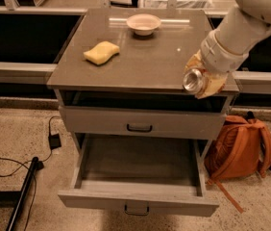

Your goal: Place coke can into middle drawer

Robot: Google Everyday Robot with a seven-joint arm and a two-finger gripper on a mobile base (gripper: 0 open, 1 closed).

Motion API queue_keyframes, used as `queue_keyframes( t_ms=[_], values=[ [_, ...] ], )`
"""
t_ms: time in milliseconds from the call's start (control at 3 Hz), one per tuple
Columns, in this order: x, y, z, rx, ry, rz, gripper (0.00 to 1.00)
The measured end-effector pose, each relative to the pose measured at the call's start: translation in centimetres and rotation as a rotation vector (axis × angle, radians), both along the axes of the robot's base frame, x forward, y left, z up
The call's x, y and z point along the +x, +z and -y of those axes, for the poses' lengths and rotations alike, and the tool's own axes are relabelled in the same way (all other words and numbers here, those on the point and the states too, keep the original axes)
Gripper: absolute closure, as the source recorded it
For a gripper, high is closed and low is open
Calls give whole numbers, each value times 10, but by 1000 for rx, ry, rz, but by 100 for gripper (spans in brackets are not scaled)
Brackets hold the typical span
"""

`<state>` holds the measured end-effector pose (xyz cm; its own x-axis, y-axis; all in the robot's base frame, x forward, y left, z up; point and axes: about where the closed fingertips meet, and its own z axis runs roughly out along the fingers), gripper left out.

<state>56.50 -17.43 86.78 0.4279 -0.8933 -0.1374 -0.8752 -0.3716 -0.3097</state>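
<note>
My gripper (202,79) is at the front right edge of the cabinet top, shut on the coke can (192,80). The can is held on its side, its silver end facing the camera, and its red body is mostly hidden by the tan fingers (211,84). The middle drawer (138,202) is pulled wide open below and to the left of the can, and its grey inside (138,165) holds nothing. The upper drawer (140,123) with its dark handle is shut.
A yellow sponge (101,52) and a white bowl (143,23) sit on the cabinet top (145,61). An orange backpack (239,148) leans on the floor right of the open drawer. Cables (10,162) and a black pole (22,192) lie on the floor at left.
</note>
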Motion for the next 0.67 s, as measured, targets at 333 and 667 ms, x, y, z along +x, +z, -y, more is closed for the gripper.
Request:
queue_keyframes(
  t_ms=[333,667],
  values=[
    [-16,-39,36,-11,-238,-34,100],
    [-35,-76,48,82,-468,-69,100]
  ],
)
